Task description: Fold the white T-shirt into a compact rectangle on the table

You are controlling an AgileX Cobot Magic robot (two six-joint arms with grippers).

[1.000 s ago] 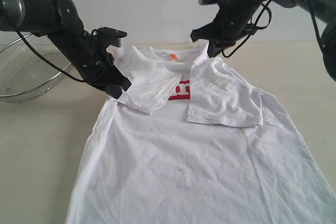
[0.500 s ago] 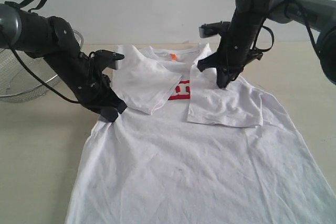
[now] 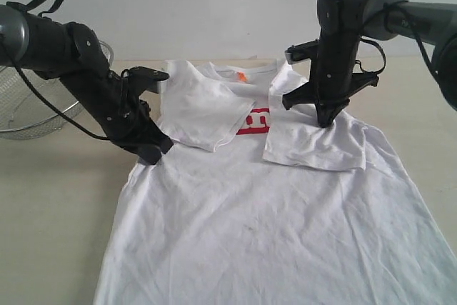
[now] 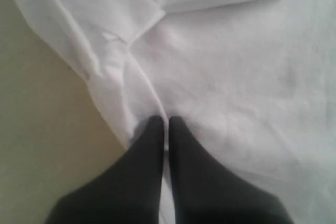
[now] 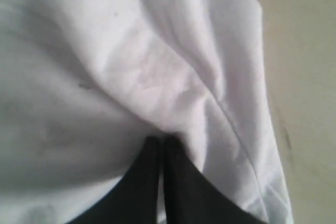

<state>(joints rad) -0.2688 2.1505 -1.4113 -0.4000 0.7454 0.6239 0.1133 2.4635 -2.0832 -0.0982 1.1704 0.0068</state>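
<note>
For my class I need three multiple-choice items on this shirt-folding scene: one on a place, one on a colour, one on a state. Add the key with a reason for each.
1. In the exterior view, the basket sits:
A. left of the shirt
B. on the shirt
C. right of the shirt

2. The lettering on the shirt is:
A. blue
B. red
C. green

3. The sleeves are:
A. spread out flat
B. rolled up tight
C. folded in over the chest

Key: 1 A, the basket lies at the left edge, apart from the cloth. 2 B, red shows between the sleeves. 3 C, both sleeves lie across the chest.
</note>
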